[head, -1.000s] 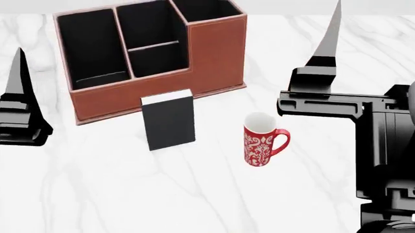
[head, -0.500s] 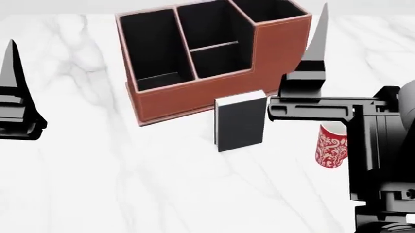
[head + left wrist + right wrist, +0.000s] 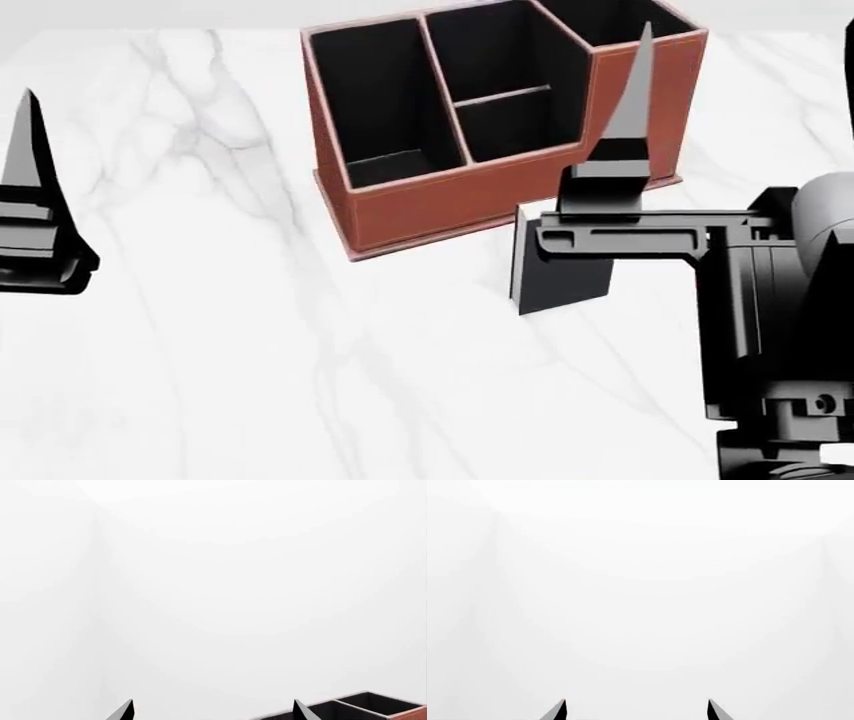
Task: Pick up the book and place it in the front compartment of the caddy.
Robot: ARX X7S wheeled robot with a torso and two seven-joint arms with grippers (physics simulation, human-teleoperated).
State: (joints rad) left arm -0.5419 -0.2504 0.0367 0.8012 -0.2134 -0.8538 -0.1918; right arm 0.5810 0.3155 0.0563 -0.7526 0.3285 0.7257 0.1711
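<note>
Since the earlier frame, caddy [image 3: 501, 205] and book [image 3: 561, 285] sit further right in head view; mug now out of sight. Book stands upright on the marble table [image 3: 200, 350], just in front of the caddy, upper part hidden behind the right arm. Right gripper [image 3: 635, 711]: tips spread apart, holding nothing. Left gripper [image 3: 212, 711]: likewise spread, empty, well left of the caddy.

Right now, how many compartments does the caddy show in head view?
4 in the caddy: a long one on the robot's left side, two smaller ones split by a divider in the middle, one taller at the back right, partly behind the right gripper.
</note>
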